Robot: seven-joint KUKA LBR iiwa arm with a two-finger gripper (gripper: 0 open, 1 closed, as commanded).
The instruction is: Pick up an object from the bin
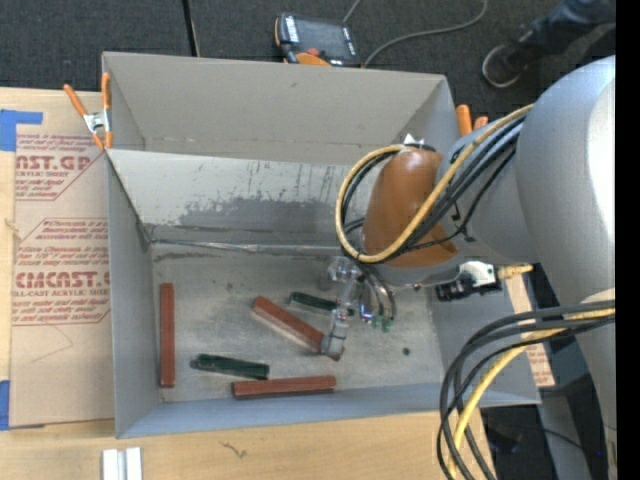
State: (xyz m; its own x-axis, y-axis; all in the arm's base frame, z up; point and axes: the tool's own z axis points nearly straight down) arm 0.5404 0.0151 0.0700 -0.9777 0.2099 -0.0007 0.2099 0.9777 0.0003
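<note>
My gripper [338, 330] is low in the bin's right half, reaching down from under the orange cover. It stands at the right end of a red-brown bar [285, 323] that lies slanted on the bin floor, and seems to touch that end. A dark green stick [312, 300] lies just behind the bar, its right end hidden by the gripper. Nothing is seen lifted off the floor.
Another dark green stick [230, 366] and a second red-brown bar [284, 386] lie near the front wall. A third red-brown bar [166, 334] lies along the left wall. The arm with its yellow and black cables covers the bin's right side.
</note>
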